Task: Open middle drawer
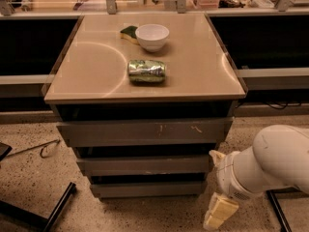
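Note:
The middle drawer (144, 166) is the plain grey front in the centre of three stacked fronts under the tan table top (96, 71). It sits closed, between the larger scratched front (145, 132) above and the smallest front (147, 189) below. My gripper (218, 203) is at the lower right, on the end of the white arm (270, 163). It hangs beside the cabinet's right front corner, level with the lower drawers, and does not touch any front.
On the table top lie a crushed green can (147, 71), a white bowl (152, 36) and a green-yellow sponge (129, 33). Black bars (53, 207) and a cable (34, 149) lie on the speckled floor at left. A black leg (276, 210) stands at right.

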`<action>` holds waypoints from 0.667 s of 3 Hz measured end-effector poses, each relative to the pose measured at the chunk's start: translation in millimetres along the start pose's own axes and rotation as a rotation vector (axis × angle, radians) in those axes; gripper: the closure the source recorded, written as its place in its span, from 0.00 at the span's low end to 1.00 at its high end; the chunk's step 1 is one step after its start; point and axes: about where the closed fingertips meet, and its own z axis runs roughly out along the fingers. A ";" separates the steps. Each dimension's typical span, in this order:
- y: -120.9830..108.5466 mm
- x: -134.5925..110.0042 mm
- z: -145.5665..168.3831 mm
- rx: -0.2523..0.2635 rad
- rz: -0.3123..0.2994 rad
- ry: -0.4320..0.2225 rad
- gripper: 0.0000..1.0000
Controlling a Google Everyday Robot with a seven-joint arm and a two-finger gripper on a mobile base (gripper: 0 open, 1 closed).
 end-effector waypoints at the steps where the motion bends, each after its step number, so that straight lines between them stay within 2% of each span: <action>1: 0.1 -0.7 3.6 0.001 -0.004 0.001 0.00; 2: -2.6 -0.6 21.2 0.023 -0.013 -0.023 0.00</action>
